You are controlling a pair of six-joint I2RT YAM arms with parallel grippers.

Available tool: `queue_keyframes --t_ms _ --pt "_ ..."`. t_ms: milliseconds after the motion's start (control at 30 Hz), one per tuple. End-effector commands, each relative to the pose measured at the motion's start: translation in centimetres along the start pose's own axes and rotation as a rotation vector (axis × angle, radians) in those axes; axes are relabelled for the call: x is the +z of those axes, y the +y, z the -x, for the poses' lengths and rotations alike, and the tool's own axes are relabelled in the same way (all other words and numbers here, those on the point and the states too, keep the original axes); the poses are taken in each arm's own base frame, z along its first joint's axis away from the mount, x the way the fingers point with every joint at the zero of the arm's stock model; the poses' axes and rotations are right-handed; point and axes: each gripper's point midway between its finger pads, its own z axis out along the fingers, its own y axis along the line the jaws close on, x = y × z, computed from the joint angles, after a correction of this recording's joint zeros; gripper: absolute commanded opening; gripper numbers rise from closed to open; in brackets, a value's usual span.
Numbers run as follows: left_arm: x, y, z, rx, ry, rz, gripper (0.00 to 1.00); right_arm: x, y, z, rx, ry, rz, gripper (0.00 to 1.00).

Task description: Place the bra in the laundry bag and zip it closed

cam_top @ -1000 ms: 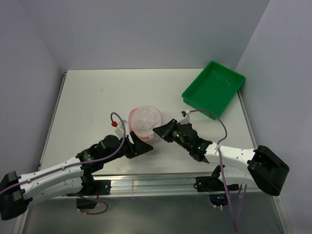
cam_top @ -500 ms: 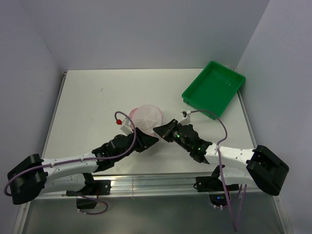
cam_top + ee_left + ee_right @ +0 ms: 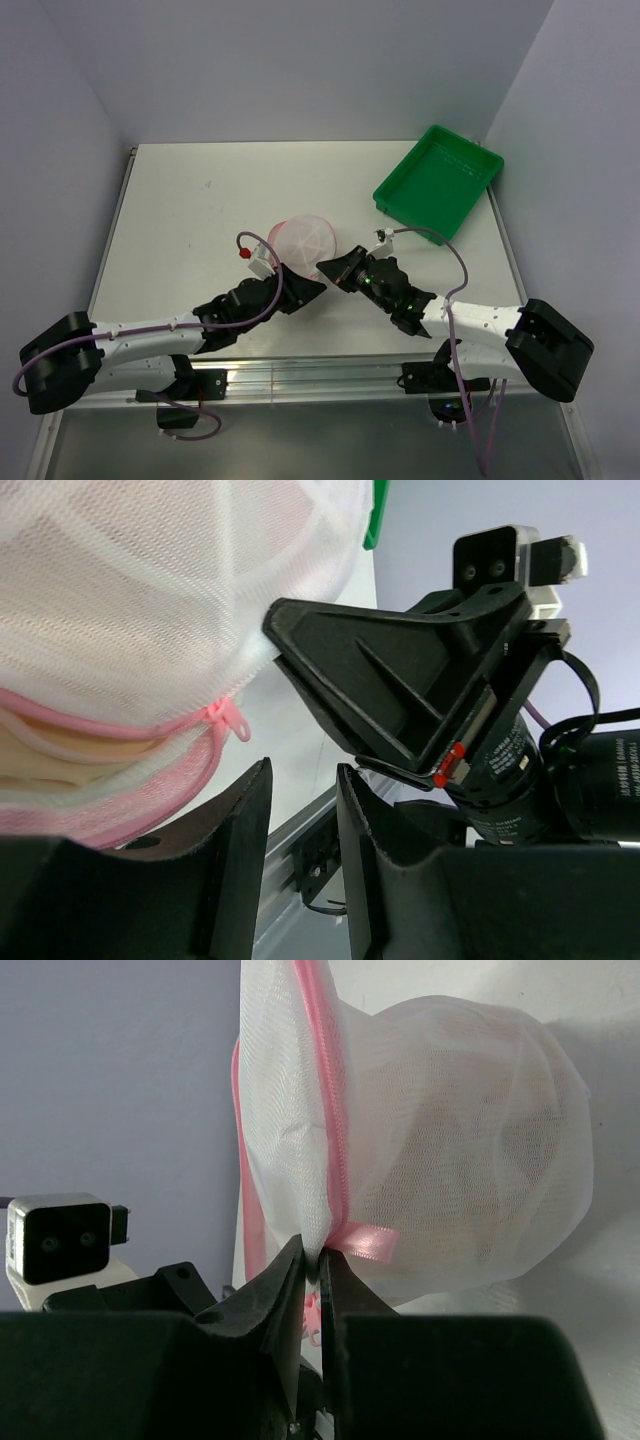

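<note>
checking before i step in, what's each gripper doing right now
Left gripper: open, jaws apart just below the zipper pull, holding nothing.
Right gripper: closed, pinching the laundry bag at its zipper edge.

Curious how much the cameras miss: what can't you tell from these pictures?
Left wrist view: the bra shows only as a peach strip at the zip; the mesh of the bag veils the rest.
Top view: the left fingers and right fingers cover the bag's near rim, so how far the zip is shut is hidden.
Right wrist view: the frame's edge cuts off the zip's top.
</note>
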Motion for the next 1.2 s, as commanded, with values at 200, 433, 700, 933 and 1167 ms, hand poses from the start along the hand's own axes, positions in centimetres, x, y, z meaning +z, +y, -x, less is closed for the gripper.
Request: queue_keyframes --t_ms 200,433,700,933,1167 --pt "0.3 -0.2 1.0 -0.006 -0.064 -0.001 0.38 -0.2 1.5 1.3 0.000 -0.056 0.062 0.02" --pt "1.0 0.3 0.6 -0.003 -0.054 0.018 0.37 -0.4 1.4 1.5 -0.003 -0.066 0.063 0.02" --pt "1.1 0.8 0.9 -0.001 -0.078 0.033 0.37 -0.6 1.5 1.5 -0.002 -0.066 0.070 0.02" --pt "1.4 0.4 1.7 0.018 -0.118 0.026 0.37 -0.6 1.4 1.2 -0.008 -0.055 0.072 0.02" --pt "1.6 0.7 2.1 0.019 -0.143 0.034 0.34 -0.6 1.2 1.0 -0.011 -0.050 0.070 0.01"
